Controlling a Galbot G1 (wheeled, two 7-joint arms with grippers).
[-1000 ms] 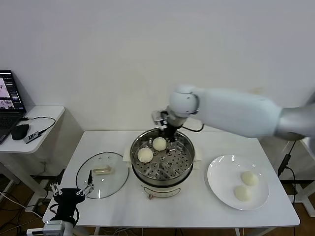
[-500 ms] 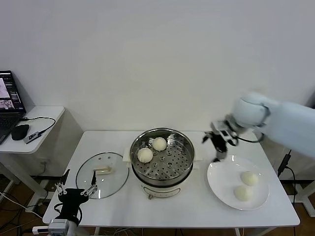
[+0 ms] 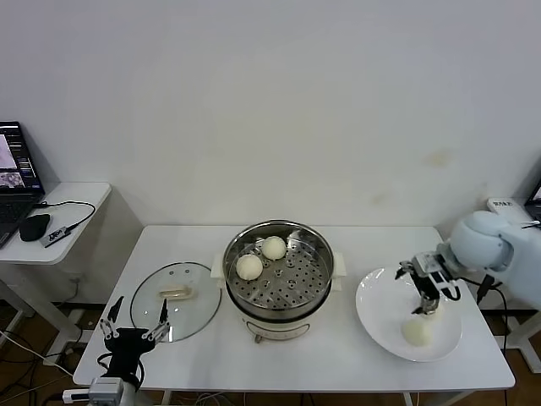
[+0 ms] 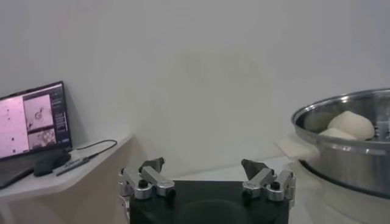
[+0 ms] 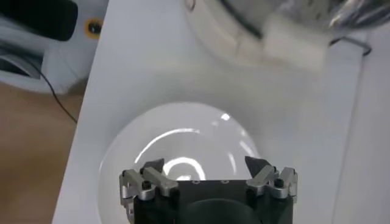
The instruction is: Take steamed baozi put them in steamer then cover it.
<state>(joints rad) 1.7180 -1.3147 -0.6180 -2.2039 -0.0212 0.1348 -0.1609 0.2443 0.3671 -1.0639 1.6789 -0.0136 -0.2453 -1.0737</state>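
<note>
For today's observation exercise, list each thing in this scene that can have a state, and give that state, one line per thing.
steamer: uncovered, two baozi on its tray
baozi in steamer: two, apart, toward the left side
cover: off, flat on the table left of the steamer
plate: holds one visible baozi
right gripper: open, above the plate
left gripper: open, idle near the table's front-left edge
laptop: screen on

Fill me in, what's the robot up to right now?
It is moving steamed baozi from the white plate into the steamer. Two baozi sit on the perforated tray; one bun is visible on the plate. The right gripper hangs open over the plate, just above the spot beside that bun. The left gripper is open and idle at the table's front-left corner. The cover lies on the table left of the steamer.
</note>
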